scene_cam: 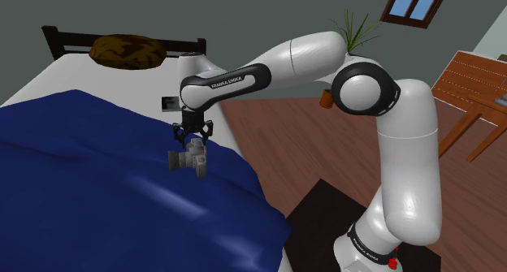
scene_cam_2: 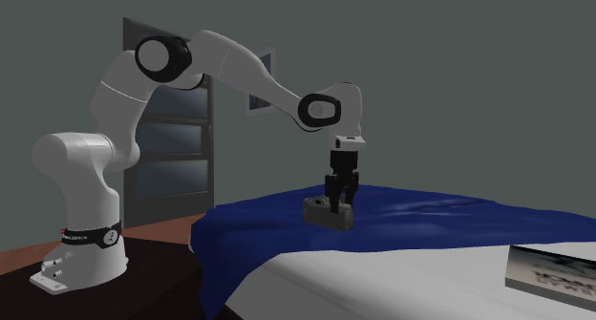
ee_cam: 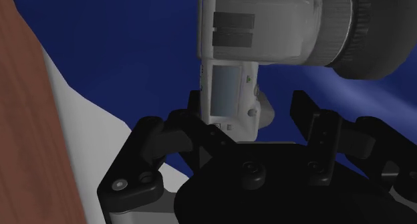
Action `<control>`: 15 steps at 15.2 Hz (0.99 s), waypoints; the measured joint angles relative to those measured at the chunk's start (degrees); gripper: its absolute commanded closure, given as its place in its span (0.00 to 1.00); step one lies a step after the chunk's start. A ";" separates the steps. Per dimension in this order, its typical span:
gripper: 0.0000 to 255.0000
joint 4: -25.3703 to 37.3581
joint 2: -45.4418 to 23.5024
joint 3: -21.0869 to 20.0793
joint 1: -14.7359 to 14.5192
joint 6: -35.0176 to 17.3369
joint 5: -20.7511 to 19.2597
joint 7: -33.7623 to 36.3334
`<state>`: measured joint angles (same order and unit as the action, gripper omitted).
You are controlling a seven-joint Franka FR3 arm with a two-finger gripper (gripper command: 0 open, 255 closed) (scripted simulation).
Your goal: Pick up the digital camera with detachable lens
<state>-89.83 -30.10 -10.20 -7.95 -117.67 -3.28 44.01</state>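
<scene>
The grey digital camera (scene_cam: 187, 159) with its round lens lies on a blue blanket (scene_cam: 81, 173) near the blanket's edge on the shoulder view's right. My black gripper (scene_cam: 192, 140) comes straight down onto it. In the second exterior view the gripper (scene_cam_2: 340, 196) stands upright on top of the camera (scene_cam_2: 327, 212), which rests on the blanket (scene_cam_2: 430, 208). The wrist view has the camera (ee_cam: 267, 29) close up, its narrow end lying between the fingers of the gripper (ee_cam: 247, 105), which is still open around it.
The blanket covers a white bed (scene_cam: 49, 75) with a dark headboard (scene_cam: 57, 39) and a brown pillow (scene_cam: 126, 49). A book (scene_cam_2: 554, 270) lies on the bare sheet. Wooden furniture (scene_cam: 471, 84) and a potted plant (scene_cam: 353, 27) stand on the floor behind the arm.
</scene>
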 measured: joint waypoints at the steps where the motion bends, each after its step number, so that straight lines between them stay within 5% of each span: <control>1: 1.00 0.11 0.10 -0.02 0.00 0.26 0.03 0.00; 15: 1.00 5.84 3.16 -0.35 0.08 9.06 0.60 -0.17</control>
<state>-83.99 -26.94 -10.54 -7.87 -108.60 -2.68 43.85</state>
